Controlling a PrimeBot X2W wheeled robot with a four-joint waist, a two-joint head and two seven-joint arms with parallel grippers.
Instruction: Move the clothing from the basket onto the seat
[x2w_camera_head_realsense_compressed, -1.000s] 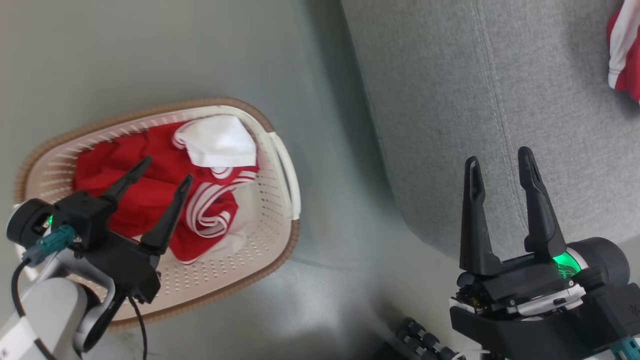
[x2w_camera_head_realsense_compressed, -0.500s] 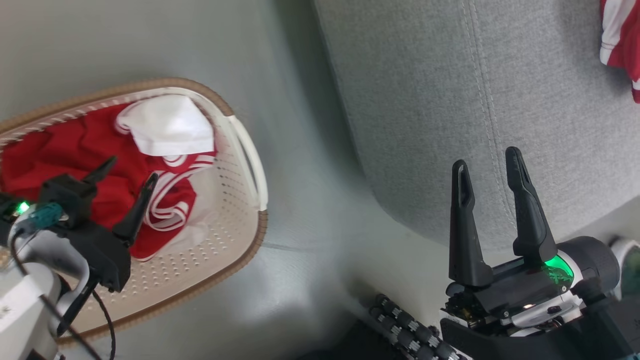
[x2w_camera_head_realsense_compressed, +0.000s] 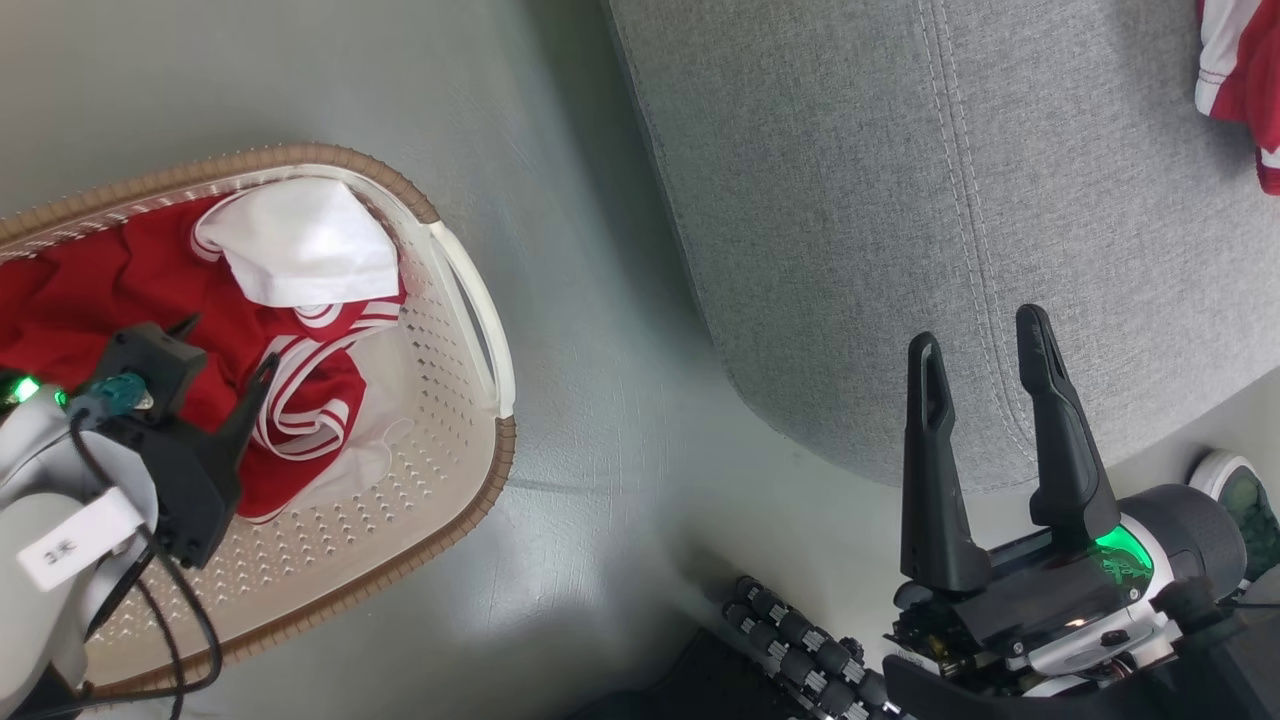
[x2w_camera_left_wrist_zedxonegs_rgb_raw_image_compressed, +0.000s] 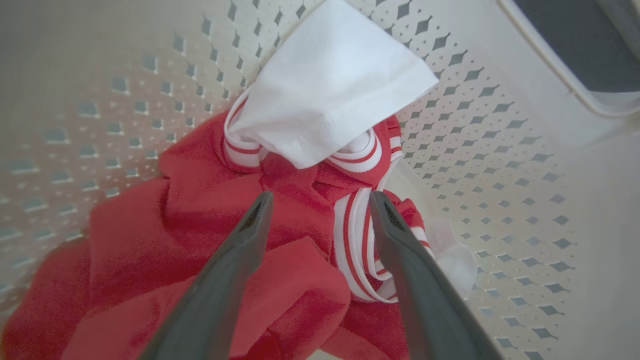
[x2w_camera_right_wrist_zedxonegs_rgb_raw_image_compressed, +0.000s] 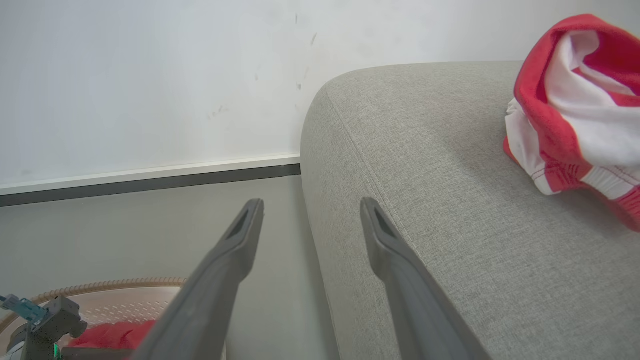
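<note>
Standing by, I see the left end effector (x2w_camera_head_realsense_compressed: 228, 342) has dipped lower into the basket (x2w_camera_head_realsense_compressed: 470, 498) over the last second. Its two fingers now point down at the clothing (x2w_camera_head_realsense_compressed: 90, 290) instead of hovering above it. The robot's head has swung as well, so everything has slid left in its view; the basket itself seems to sit where it was on the floor (x2w_camera_head_realsense_compressed: 600, 430).

From the left wrist view, the end effector's jaws stand wide apart and empty. They straddle a red fold on the near side of the white panel (x2w_camera_left_wrist_zedxonegs_rgb_raw_image_compressed: 330, 95), with the striped band (x2w_camera_left_wrist_zedxonegs_rgb_raw_image_compressed: 355, 235) just right of them. I cannot tell whether the tips touch the cloth yet.

The right end effector (x2w_camera_head_realsense_compressed: 985, 330) is as it was, spread wide and holding nothing, above the near left corner of the seat (x2w_camera_head_realsense_compressed: 850, 200). One red and white garment (x2w_camera_head_realsense_compressed: 1235, 70) already lies at the seat's far right. The rest is heaped in the basket, left of the seat.

To my eye the reach is nearly finished, and closing on that fold is what remains before the lift. The heap is loosely tangled, so the striped piece may come along with it.
</note>
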